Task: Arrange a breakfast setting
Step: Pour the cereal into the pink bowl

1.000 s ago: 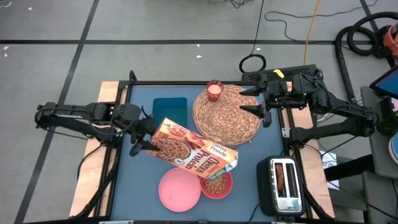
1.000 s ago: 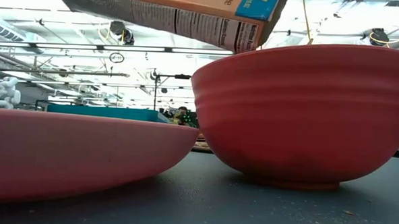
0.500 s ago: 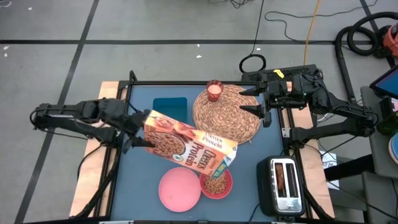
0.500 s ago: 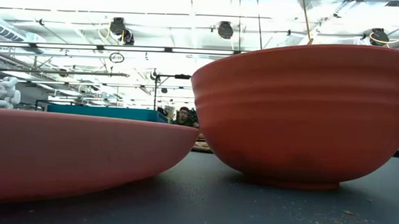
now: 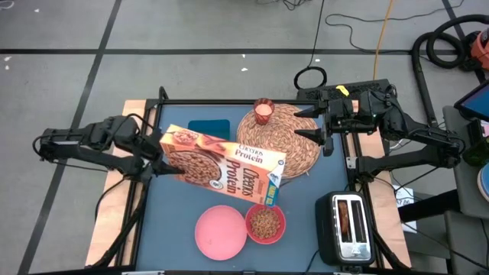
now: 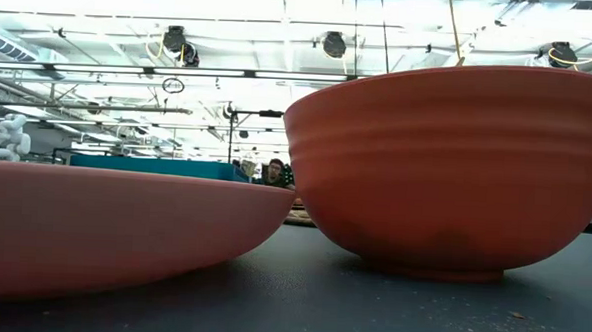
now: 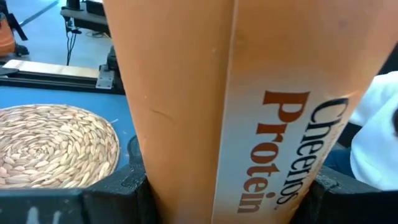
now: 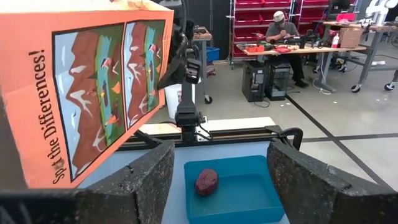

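from above i'm carrying the glossy cheerios box (image 5: pixel 221 164) clamped in the left gripper (image 5: pixel 157 159) over the table, wanting it level before setting down by the cereal-filled ribbed bowl (image 5: pixel 265 223); low, the smooth plate (image 6: pixel 113 228); right gripper (image 8: pixel 214 180) idling spread over the woven placemat (image 5: pixel 279 139).

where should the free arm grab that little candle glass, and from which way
Take the candle glass by its side walls, coming straight down from above. It stands upright at the far edge of the woven placemat with open space around it. The right gripper, open over the placemat's right edge, is nearest.
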